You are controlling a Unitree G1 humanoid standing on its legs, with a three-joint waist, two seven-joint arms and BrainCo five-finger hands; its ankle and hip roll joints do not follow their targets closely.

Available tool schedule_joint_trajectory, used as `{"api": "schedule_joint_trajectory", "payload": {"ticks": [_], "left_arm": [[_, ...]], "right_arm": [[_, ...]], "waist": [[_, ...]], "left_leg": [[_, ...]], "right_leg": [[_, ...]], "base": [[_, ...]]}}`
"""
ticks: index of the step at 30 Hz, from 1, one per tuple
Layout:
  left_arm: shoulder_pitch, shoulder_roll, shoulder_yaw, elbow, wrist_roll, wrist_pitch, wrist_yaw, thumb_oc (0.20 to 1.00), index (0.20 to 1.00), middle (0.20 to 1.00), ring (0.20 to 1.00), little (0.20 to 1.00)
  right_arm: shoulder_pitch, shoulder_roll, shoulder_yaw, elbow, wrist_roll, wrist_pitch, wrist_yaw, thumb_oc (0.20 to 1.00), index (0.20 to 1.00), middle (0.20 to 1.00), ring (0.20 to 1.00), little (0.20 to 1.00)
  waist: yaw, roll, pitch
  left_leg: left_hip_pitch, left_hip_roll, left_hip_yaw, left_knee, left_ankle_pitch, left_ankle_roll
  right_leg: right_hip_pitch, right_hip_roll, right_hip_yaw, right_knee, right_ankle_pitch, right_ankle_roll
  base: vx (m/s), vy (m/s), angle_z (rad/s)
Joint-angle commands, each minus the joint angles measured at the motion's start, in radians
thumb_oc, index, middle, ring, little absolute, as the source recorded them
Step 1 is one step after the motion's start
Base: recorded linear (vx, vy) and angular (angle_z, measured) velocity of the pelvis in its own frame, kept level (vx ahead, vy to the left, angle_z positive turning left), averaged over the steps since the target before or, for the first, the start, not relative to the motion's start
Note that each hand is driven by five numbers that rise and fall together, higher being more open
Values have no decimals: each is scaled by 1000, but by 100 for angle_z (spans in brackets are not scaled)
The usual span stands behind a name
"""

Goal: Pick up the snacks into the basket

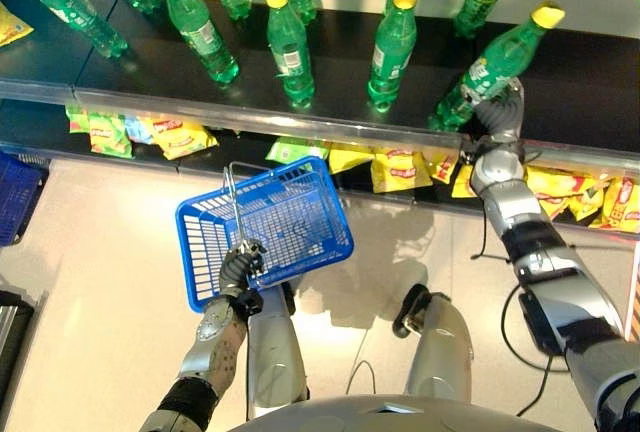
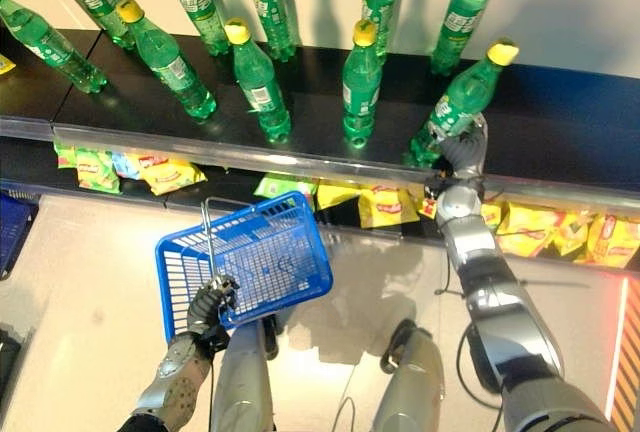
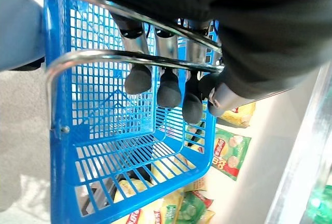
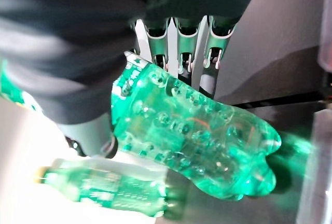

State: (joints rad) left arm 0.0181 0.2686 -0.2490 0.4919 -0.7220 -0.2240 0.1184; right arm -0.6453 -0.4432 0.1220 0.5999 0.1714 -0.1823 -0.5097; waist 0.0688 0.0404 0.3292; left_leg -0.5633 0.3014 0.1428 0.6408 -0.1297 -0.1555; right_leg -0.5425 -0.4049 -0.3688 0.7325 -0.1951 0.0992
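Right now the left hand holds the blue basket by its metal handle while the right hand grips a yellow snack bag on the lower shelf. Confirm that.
Not quite. The right hand is on the upper shelf, curled round a green bottle, not a snack bag, as the right wrist view shows. The rest stands: the left hand holds the blue basket by its metal handle.

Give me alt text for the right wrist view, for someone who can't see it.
The robot's right hand is curled round the lower body of a green plastic bottle, its base over a dark shelf. Another green bottle stands further off.
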Motion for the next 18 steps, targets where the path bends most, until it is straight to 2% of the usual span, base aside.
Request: {"api": "schedule_joint_trajectory", "payload": {"ticks": [1,2,13,18], "left_arm": [[-6,19,30,-107,23,-85,3,200,200,200,200,200],[-6,19,40,-113,30,-88,4,200,200,200,200,200],[14,26,70,-192,44,-92,7,200,200,200,200,200],[29,35,80,-255,41,-88,6,200,200,200,200,200]], "right_arm": [[-61,-37,-84,-155,-79,-120,-30,200,200,200,200,200],[-8,-33,-106,-227,-112,-125,-29,200,200,200,200,200],[157,10,-131,-515,-175,-163,29,200,200,200,200,200],[211,41,-69,-656,-99,-188,139,200,200,200,200,200]], "waist": [[-6,-18,-23],[-9,-21,-22],[-24,-33,-19],[-28,-43,-11]], "left_leg": [[-11,-37,75,59,-41,98],[-9,-37,74,60,-41,98],[-9,-35,75,63,-42,101],[-7,-34,78,57,-37,101]], "right_leg": [[48,62,-29,-8,-2,16],[51,62,-30,-10,-2,18],[49,63,-28,-11,1,19],[52,65,-27,-17,6,18]], "base": [[0,0,0],[0,0,0],[1,3,-1],[0,0,0]]}}
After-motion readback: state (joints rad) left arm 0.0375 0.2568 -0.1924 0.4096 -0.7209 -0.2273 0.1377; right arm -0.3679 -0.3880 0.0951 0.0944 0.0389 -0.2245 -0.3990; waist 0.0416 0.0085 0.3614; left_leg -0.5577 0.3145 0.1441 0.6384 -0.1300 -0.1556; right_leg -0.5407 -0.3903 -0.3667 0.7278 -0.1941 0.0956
